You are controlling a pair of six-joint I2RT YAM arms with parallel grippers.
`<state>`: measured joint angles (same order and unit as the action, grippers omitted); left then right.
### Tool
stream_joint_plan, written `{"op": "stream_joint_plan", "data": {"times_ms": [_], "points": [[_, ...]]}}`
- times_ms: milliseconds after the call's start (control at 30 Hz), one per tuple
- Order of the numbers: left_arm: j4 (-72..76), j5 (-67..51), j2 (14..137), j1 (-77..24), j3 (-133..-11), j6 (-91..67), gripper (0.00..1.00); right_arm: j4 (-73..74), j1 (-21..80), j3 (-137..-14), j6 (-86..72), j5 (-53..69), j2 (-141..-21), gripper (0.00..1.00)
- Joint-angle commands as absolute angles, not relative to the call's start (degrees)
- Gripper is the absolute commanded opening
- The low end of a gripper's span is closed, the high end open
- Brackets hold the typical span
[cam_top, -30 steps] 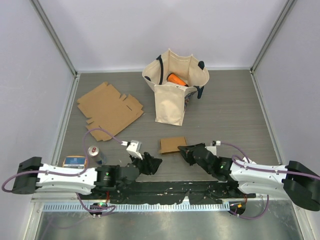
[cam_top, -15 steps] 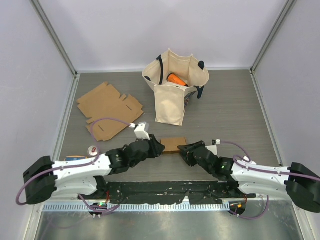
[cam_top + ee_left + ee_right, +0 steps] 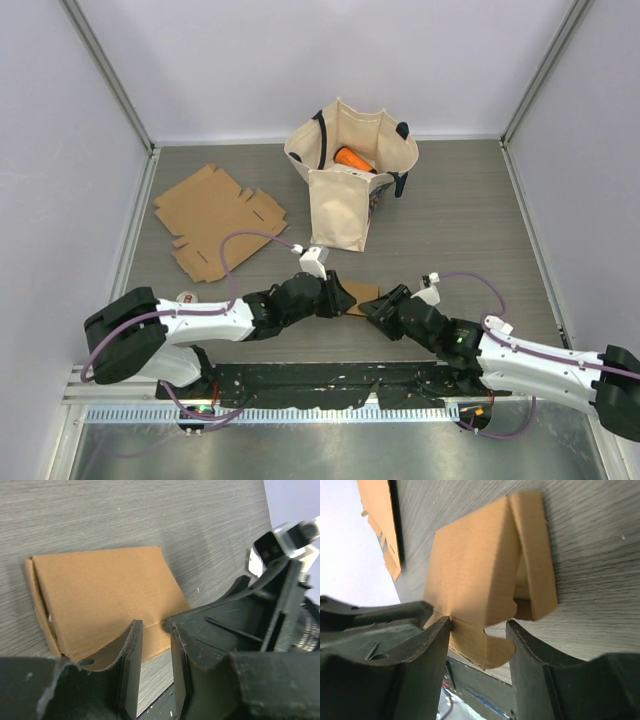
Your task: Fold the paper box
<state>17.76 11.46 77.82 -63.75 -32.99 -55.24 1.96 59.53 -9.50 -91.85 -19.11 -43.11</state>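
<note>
The paper box point(image 3: 362, 293) is a small brown cardboard piece lying flat and partly folded on the table, between my two grippers. My left gripper point(image 3: 338, 298) reaches over its left near edge. In the left wrist view its fingers point(image 3: 131, 650) stand a narrow gap apart above the box point(image 3: 100, 590), with nothing between them. My right gripper point(image 3: 372, 308) is at the box's near right corner and is open. In the right wrist view a rounded flap point(image 3: 495, 647) of the box point(image 3: 475, 565) lies between its fingers, and one fingertip point(image 3: 442, 627) touches a crease.
A large flat unfolded cardboard sheet point(image 3: 215, 218) lies at the back left. A cream tote bag point(image 3: 345, 200) holding an orange object point(image 3: 352, 158) stands behind the box. A can point(image 3: 187, 297) is partly hidden by the left arm. Walls close off the left, right and far sides.
My left arm has moved a little forward and right to the box, its jaws narrowing. My right gripper has opened and let go of the box.
</note>
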Motion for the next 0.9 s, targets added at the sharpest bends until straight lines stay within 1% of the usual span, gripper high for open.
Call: {"op": "stream_joint_plan", "data": {"times_ms": [0, 133, 233, 400, 533, 633, 700, 800, 867], "points": [[25.3, 9.1, 79.8, -63.5, -30.9, -56.5, 0.32, 9.9, 59.2, -14.1, -77.7, -17.1, -38.4, 0.54], [26.2, 8.5, 80.9, -63.5, -30.1, -56.9, 0.33, 22.5, 59.2, -19.8, -70.6, -18.5, -33.5, 0.56], [26.5, 8.0, 81.3, -63.6, -29.8, -56.9, 0.33, 30.5, 59.2, -24.0, -67.4, -19.6, -32.2, 0.57], [27.0, 7.7, 82.5, -63.5, -30.1, -56.9, 0.34, 38.0, 59.2, -26.6, -68.4, -21.0, -28.9, 0.57], [27.0, 7.6, 84.1, -63.5, -31.1, -56.9, 0.34, 43.3, 59.2, -25.4, -70.4, -22.2, -26.5, 0.57], [27.5, 7.1, 85.5, -63.5, -32.1, -56.7, 0.34, 45.3, 59.2, -24.5, -71.3, -23.2, -24.6, 0.57], [27.7, 6.6, 86.3, -63.5, -32.4, -56.5, 0.34, 44.5, 59.2, -24.4, -70.4, -26.0, -23.9, 0.59], [27.9, 6.2, 87.7, -63.5, -32.5, -56.5, 0.34, 38.3, 59.2, -23.8, -66.1, -29.9, -24.5, 0.62], [28.6, 6.2, 88.4, -63.5, -32.1, -57.0, 0.34, 31.3, 58.3, -22.0, -62.0, -31.1, -27.7, 0.62]]}}
